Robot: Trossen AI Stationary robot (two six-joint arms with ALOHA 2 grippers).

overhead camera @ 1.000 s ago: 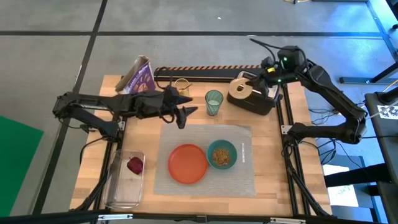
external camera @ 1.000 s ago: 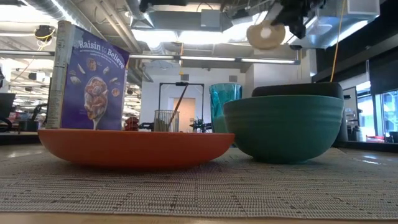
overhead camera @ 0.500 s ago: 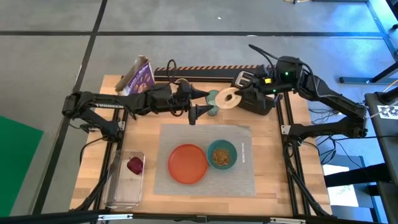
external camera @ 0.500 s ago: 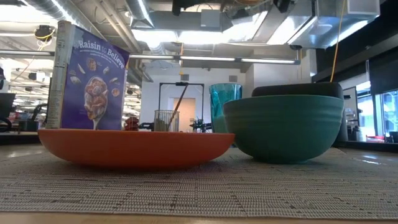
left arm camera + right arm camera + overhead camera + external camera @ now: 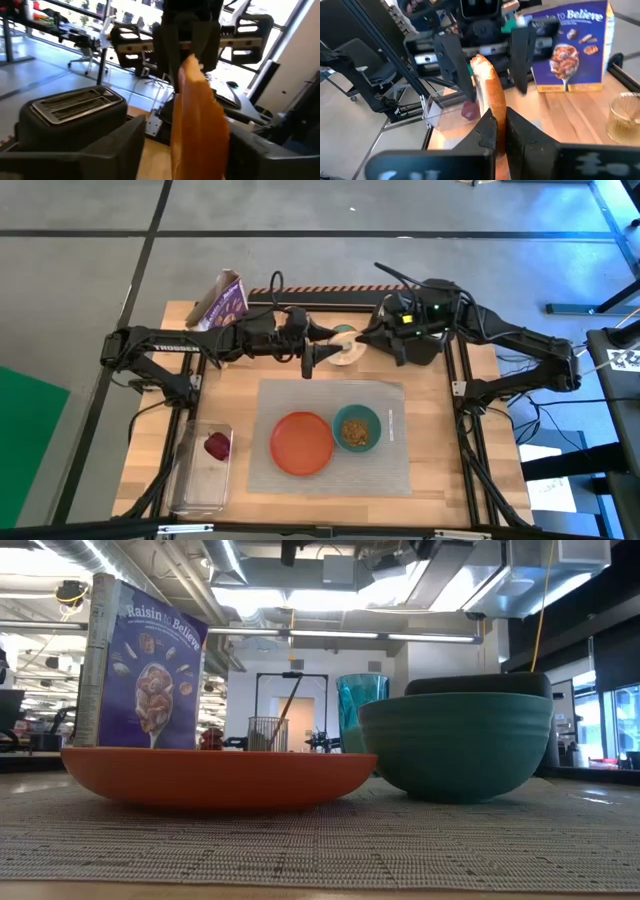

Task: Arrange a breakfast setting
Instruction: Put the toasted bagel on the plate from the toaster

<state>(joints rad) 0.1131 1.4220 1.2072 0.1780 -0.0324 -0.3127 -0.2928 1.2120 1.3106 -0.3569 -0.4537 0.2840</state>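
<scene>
We saw the right gripper (image 5: 368, 340) clamped on the bagel-like ring (image 5: 347, 348), holding it up on edge just beyond the far edge of the grey placemat (image 5: 390, 468). The left gripper (image 5: 322, 344) faced it with its fingers spread wide on either side of the ring, not touching as far as we could tell. On the placemat sat the orange plate (image 5: 302, 443) with the teal bowl (image 5: 356, 427) right beside it. The purple cereal box (image 5: 140, 664) behind the placemat read "Raisin to Believe".
</scene>
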